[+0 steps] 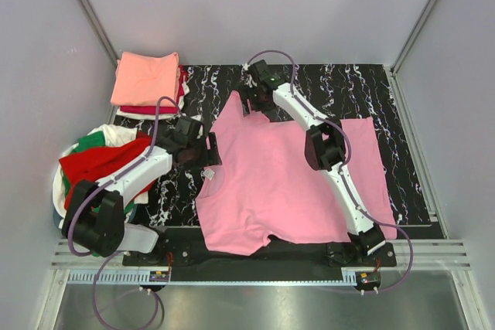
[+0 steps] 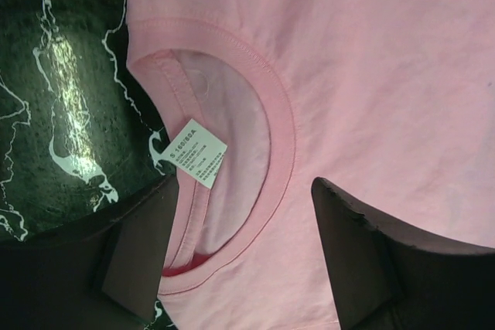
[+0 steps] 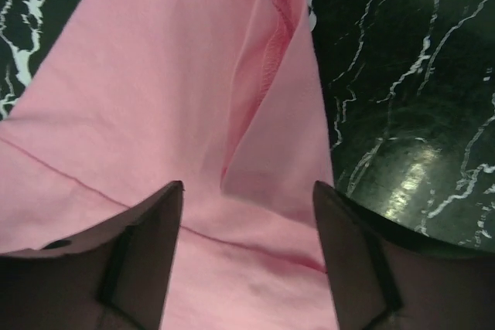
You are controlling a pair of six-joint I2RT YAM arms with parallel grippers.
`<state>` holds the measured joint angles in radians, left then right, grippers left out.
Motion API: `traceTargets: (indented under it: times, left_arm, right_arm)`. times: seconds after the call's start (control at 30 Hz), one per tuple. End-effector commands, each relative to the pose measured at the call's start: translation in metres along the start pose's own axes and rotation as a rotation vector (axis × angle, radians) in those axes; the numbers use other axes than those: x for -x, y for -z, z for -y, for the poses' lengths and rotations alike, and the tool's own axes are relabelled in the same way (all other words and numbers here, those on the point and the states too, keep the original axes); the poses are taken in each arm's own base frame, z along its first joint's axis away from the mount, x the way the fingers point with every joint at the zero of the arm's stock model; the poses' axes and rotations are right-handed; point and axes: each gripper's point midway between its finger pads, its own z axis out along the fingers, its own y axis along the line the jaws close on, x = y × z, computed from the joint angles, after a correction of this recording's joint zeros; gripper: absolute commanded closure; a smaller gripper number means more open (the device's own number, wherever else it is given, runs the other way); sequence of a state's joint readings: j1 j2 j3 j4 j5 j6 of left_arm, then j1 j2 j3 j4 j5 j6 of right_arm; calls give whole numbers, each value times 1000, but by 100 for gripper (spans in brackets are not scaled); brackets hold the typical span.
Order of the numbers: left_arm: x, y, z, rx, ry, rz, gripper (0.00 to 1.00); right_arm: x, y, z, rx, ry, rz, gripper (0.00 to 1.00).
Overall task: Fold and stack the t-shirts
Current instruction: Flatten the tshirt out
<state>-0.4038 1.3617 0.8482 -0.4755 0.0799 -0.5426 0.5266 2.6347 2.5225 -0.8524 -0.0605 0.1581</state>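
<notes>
- Left gripper: jaws released and spread, straddling the collar of the pink t-shirt; nothing is clamped between the fingers. Whether the fingertips press on the cloth cannot be told.
- Right gripper: jaws likewise apart, poised over the shirt's sleeve at the 12 o'clock end of the garment. A soft fold of pink cloth lies between the fingers; no grasp is seen.
- Pink t-shirt: spread across the middle of the black marbled table, lying sideways in the top view, with the collar at 9 o'clock and the hem at 3 o'clock. The near edge at 6 o'clock is slightly rumpled.
- Neck label: small, white, inside the collar, flipped outward over the back neckline.
- Folded stack: at 10 o'clock on the table, the salmon-orange t-shirt on top, with red and white layers showing beneath its edges.
- Unfolded heap: at 9 o'clock, at the table's left edge, the red t-shirt uppermost, with green cloth and white cloth around it.
</notes>
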Motion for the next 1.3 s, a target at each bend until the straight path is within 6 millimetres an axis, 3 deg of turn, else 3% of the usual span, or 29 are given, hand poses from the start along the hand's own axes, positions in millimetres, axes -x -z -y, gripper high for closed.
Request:
traceTargets:
  times: [0.0,0.1,0.2,0.23,0.43,0.57,0.6,0.67,0.7,0.73,0.77,0.8,0.83,0.93,1.0,1.13,1.17,1.23,1.27]
  left_arm:
    - [5,6,10,-65,6,51,26]
    - [2,6,8,-65,1,51,26]
    - [-2,2,4,-55,-4,45,26]
    - [-4,1,2,-51,-2,38,26]
    - [-8,-2,1,-53,-1,30,27]
    - [-5,2,3,-55,-7,29,27]
    - [-5,3,4,-54,-10,26,27]
    - [-2,7,5,-54,-15,31,27]
    - [0,9,5,-51,-17,35,27]
    - [0,11,5,-47,-23,35,27]
    - [2,11,5,-44,-24,36,27]
    - [4,13,6,-39,-27,39,27]
    - [6,14,7,-39,-29,42,26]
    - [16,16,11,-39,-31,55,26]
    - [24,15,14,-36,-33,65,26]
    - [56,5,33,-54,-40,88,26]
    - [61,2,36,-54,-43,92,26]
    - [68,-12,39,-44,-45,73,25]
    - [83,-12,48,-61,-45,94,26]
  right_arm:
    - [6,2,-4,-80,74,31,29]
    - [5,-2,-3,-103,89,36,37]
    - [3,-6,-1,-132,109,38,57]
    - [4,-6,2,-152,109,44,68]
    - [28,2,18,-242,142,131,99]
    - [63,13,38,-239,79,248,100]
    - [77,23,52,-222,34,286,100]
    - [96,29,56,-116,-66,351,100]
    - [105,34,63,-104,-109,377,96]
    - [113,39,84,-92,-163,394,86]
    - [126,47,90,-69,-208,431,66]
    - [124,41,97,-55,-231,418,18]
    - [128,45,107,-50,-251,423,8]
    - [134,67,116,-74,-261,430,3]
    - [134,95,118,-98,-258,444,3]
    - [112,151,125,-183,-267,468,1]
    - [90,165,127,-210,-276,440,1]
    - [63,173,137,-271,-319,395,1]
    - [33,175,142,-297,-339,319,1]
